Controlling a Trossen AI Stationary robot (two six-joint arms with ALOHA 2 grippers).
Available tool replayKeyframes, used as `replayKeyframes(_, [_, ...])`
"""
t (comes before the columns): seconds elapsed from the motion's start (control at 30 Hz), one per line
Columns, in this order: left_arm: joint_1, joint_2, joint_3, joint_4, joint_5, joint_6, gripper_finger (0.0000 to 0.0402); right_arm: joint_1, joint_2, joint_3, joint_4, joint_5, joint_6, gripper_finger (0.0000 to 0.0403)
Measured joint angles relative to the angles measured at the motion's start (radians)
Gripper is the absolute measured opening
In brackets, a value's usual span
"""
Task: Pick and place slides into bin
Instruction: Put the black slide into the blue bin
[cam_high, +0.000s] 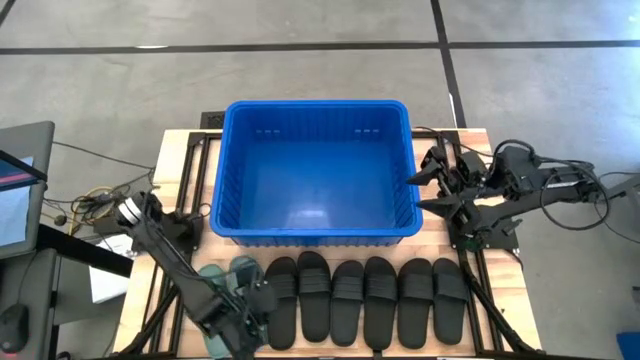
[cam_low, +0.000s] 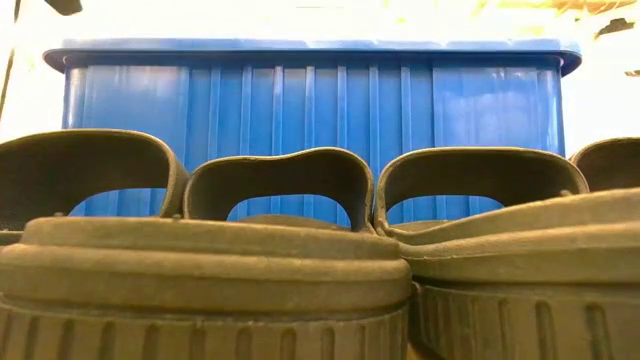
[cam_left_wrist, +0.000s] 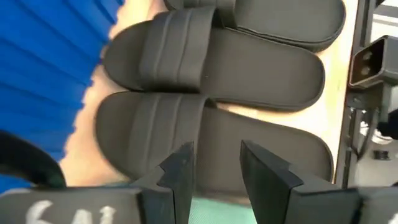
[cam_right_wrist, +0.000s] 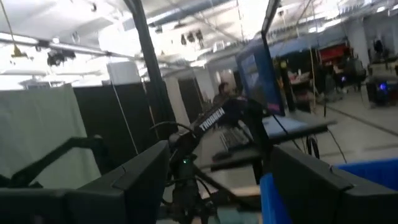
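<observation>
The blue bin (cam_high: 318, 170) stands on the middle of the table; the low view shows its ribbed wall (cam_low: 310, 100) behind the slides. Several black slides (cam_high: 365, 300) lie side by side along the near edge, soles down. Two green slides (cam_high: 228, 270) lie at the left end of that row. My left gripper (cam_high: 248, 298) hangs over the green slides, slanting down, open (cam_left_wrist: 217, 171), with a green surface (cam_left_wrist: 214, 213) showing behind the gap. My right gripper (cam_high: 425, 188) is raised beside the bin's right wall, open (cam_right_wrist: 217, 180), with nothing between its fingers.
Black frame rails (cam_high: 180, 190) run along both sides of the table. A monitor (cam_high: 20, 190) and cables (cam_high: 95, 205) sit off the left edge. The right wrist view looks into the room, where a person (cam_right_wrist: 221, 93) sits far off.
</observation>
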Motion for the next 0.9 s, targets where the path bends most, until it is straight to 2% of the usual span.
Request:
replayKeyframes(0.2, [0.024, 0.038, 0.000, -0.014, 0.062, 0.000, 0.0125, -0.001, -0.007, 0.000, -0.079, 0.004, -0.002, 0.0265])
replayKeyframes(0.33, [0.041, 0.038, 0.000, -0.015, 0.008, 0.016, 0.0154, -0.001, -0.005, 0.000, -0.088, 0.004, -0.022, 0.0265])
replayKeyframes(0.57, [0.070, 0.071, -0.002, -0.019, -0.013, 0.172, 0.0204, -0.001, -0.004, 0.000, -0.087, 0.006, -0.055, 0.0265])
replayKeyframes(0.9, [0.072, 0.125, -0.002, -0.015, -0.013, 0.220, 0.0215, -0.001, -0.005, 0.000, -0.119, 0.007, -0.059, 0.0265])
